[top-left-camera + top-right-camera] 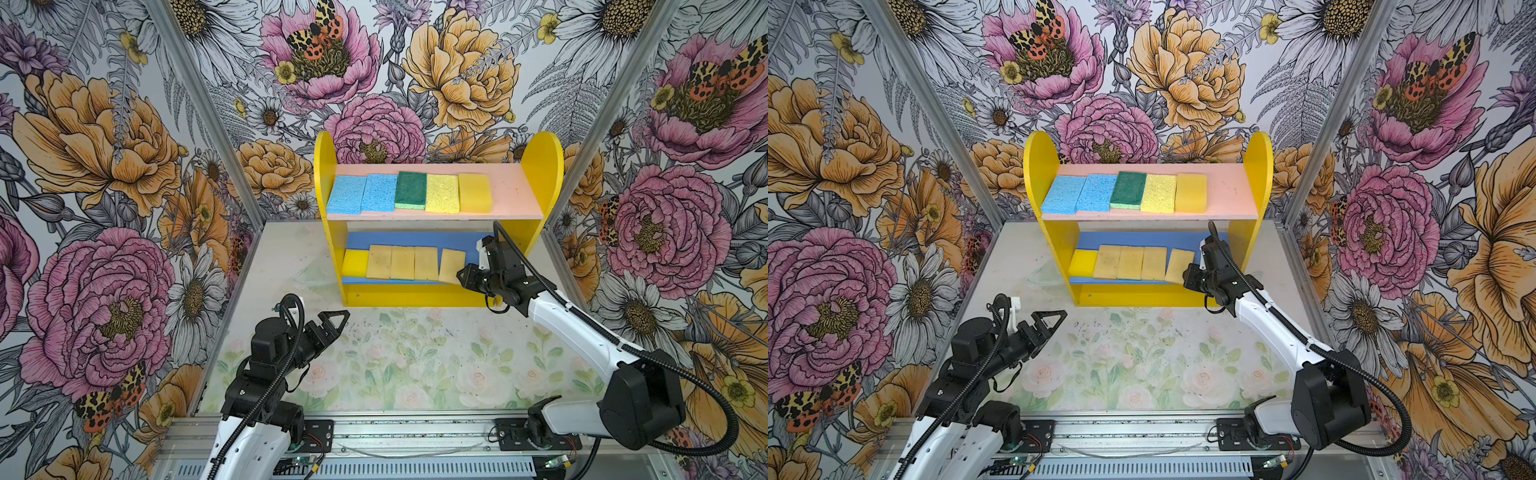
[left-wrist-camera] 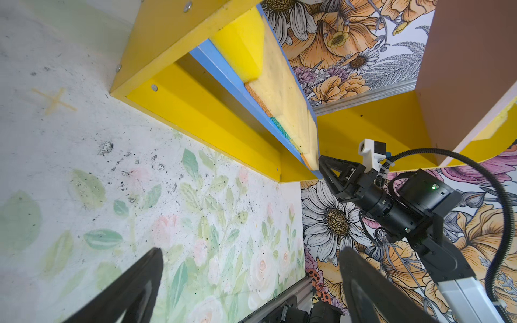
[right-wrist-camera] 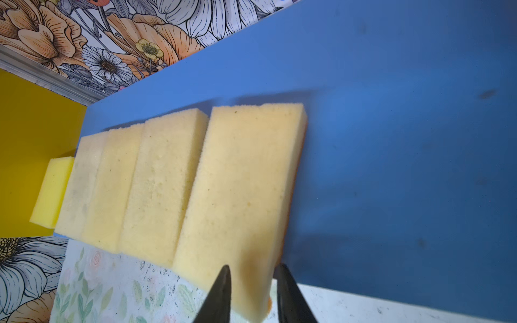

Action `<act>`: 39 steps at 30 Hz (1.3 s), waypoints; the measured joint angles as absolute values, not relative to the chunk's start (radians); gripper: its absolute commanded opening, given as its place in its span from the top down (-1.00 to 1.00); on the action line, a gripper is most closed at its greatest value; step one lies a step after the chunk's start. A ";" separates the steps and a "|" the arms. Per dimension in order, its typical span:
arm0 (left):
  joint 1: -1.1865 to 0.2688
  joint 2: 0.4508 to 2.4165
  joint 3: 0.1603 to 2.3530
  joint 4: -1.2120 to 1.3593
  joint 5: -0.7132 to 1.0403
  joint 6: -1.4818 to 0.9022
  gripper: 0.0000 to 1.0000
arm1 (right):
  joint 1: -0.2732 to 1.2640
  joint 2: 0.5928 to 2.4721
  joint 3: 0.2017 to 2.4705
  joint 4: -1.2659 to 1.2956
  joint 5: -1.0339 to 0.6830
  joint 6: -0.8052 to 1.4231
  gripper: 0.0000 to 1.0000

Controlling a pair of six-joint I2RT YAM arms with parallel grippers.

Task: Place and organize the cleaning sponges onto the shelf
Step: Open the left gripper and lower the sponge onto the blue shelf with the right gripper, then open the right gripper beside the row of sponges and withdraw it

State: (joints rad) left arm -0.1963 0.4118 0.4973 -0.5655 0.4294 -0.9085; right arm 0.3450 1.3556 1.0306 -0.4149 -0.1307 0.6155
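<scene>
Slightly skewed, the rightmost tan sponge runs front-to-back.

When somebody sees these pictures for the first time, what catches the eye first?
The two-tier wooden shelf with yellow round-topped sides, at the back of the table, carries flat rectangular sponges in rows on both boards. The right gripper has its jaws on either side of the last tan-yellow sponge on the blue lower board.
</scene>
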 measured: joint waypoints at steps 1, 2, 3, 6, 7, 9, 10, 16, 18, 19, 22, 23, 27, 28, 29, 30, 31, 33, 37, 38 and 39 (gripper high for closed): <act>-0.192 0.412 0.495 -0.566 0.434 -0.908 -0.98 | 0.345 1.356 1.034 -0.414 -0.128 0.612 0.30; -0.189 0.412 0.495 -0.569 0.437 -0.908 -0.98 | 0.345 1.356 1.036 -0.414 -0.127 0.610 0.29; -0.185 0.412 0.495 -0.570 0.439 -0.908 -0.98 | 0.343 1.356 1.038 -0.414 -0.127 0.607 0.28; -0.180 0.412 0.495 -0.572 0.441 -0.908 -0.97 | 0.339 1.361 1.044 -0.413 -0.128 0.606 0.25; -0.179 0.412 0.494 -0.572 0.443 -0.908 -0.98 | 0.335 1.364 1.045 -0.411 -0.128 0.604 0.24; -0.179 0.412 0.494 -0.573 0.446 -0.907 -0.98 | 0.334 1.375 1.046 -0.407 -0.128 0.604 0.22; -0.179 0.412 0.494 -0.573 0.447 -0.906 -0.98 | 0.334 1.383 1.046 -0.406 -0.128 0.604 0.21; -0.179 0.414 0.494 -0.573 0.447 -0.904 -0.97 | 0.332 1.420 1.046 -0.380 -0.128 0.604 0.12; -0.179 0.414 0.494 -0.574 0.447 -0.903 -0.97 | 0.332 1.425 1.046 -0.367 -0.128 0.604 0.11; -0.179 0.415 0.494 -0.574 0.447 -0.900 -0.98 | 0.332 1.428 1.046 -0.362 -0.128 0.605 0.10; -0.178 0.414 0.494 -0.579 0.447 -0.894 -0.98 | 0.332 1.441 1.050 -0.349 -0.128 0.604 0.07; -0.178 0.414 0.494 -0.580 0.447 -0.891 -0.98 | 0.332 1.444 1.052 -0.345 -0.128 0.605 0.06; -0.172 0.414 0.494 -0.587 0.448 -0.886 -0.98 | 0.324 1.454 1.063 -0.331 -0.128 0.608 0.04; -0.171 0.414 0.494 -0.590 0.449 -0.886 -0.98 | 0.322 1.454 1.064 -0.328 -0.128 0.610 0.04; -0.171 0.413 0.494 -0.595 0.450 -0.884 -0.98 | 0.320 1.451 1.064 -0.324 -0.127 0.613 0.03; -0.171 0.413 0.494 -0.599 0.451 -0.882 -0.98 | 0.319 1.448 1.064 -0.324 -0.125 0.617 0.03; -0.171 0.411 0.494 -0.604 0.451 -0.882 -0.98 | 0.319 1.439 1.062 -0.324 -0.123 0.621 0.03; -0.171 0.407 0.494 -0.609 0.451 -0.881 -0.97 | 0.319 1.402 1.048 -0.323 -0.117 0.634 0.03; -0.171 0.398 0.494 -0.617 0.451 -0.879 -0.97 | 0.319 1.261 0.988 -0.316 -0.121 0.661 0.02; -0.171 0.396 0.494 -0.618 0.450 -0.879 -0.98 | 0.319 1.219 0.970 -0.311 -0.128 0.670 0.03; -0.171 0.394 0.494 -0.618 0.450 -0.879 -0.98 | 0.319 1.178 0.952 -0.309 -0.133 0.678 0.02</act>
State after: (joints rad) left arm -0.1715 0.3939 0.4942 -0.6182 0.4503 -0.8787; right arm 0.3191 1.1778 0.9516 -0.3092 -0.1329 0.6777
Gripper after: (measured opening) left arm 0.987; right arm 0.487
